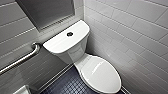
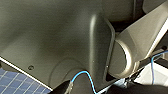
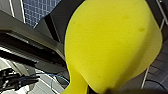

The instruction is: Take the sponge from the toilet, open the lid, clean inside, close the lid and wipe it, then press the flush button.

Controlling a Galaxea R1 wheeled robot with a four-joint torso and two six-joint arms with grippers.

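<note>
1. Head view: the white glossy ceramic toilet (image 1: pixel 75 53) stood in the tiled corner. Its white oval hinged lid (image 1: pixel 101 73) was down over the bowl, so the inside was not yet reachable. The small round dark flush button (image 1: pixel 70 34) sat bare on the flat white tank cover (image 1: pixel 60 43).
2. Left wrist view: the left gripper (image 2: pixel 97 90) hung close against the robot's own dark body, probably tucked out of the way. Whether it was open or closed could not be told.
3. Right wrist view: the bright yellow oblong sponge (image 3: pixel 112 45) bulged right at the lens. The right gripper (image 3: pixel 92 91) had its jaws closed on the sponge's squashed narrow end, a firm hold that looked ready for scrubbing.
</note>
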